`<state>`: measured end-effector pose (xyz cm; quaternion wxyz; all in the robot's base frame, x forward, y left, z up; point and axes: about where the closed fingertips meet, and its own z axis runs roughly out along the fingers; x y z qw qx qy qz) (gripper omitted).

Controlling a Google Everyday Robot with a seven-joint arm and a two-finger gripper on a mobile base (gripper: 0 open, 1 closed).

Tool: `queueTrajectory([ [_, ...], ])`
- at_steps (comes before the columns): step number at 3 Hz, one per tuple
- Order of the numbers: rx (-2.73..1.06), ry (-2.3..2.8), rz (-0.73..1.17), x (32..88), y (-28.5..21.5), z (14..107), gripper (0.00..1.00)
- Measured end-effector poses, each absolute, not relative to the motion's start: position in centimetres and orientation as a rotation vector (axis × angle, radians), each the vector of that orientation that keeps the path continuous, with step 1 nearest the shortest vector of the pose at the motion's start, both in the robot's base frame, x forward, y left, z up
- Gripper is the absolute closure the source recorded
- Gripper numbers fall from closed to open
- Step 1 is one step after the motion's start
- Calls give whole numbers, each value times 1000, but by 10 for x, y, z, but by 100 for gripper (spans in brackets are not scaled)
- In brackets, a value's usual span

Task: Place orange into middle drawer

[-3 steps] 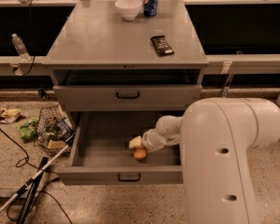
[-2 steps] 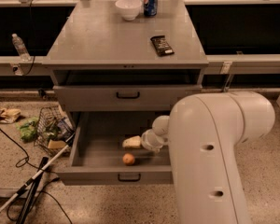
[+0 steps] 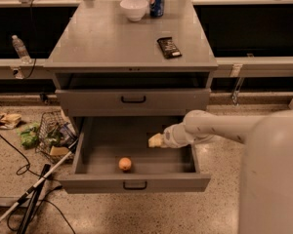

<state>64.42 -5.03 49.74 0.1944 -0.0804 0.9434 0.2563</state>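
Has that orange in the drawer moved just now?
Yes. The orange rolled left, from the right end of the middle drawer's handle to its left end; the claw hovers right of the orange.

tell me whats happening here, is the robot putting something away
A robot arm reaches into the open middle drawer. Its gripper is inside the drawer, toward the right side. The orange lies on the drawer floor near the front, left of the gripper and not touching it, so it looks already placed.
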Motion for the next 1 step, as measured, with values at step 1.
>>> queueTrajectory([
  [1,-259,2558,901,624,-60,542,77],
])
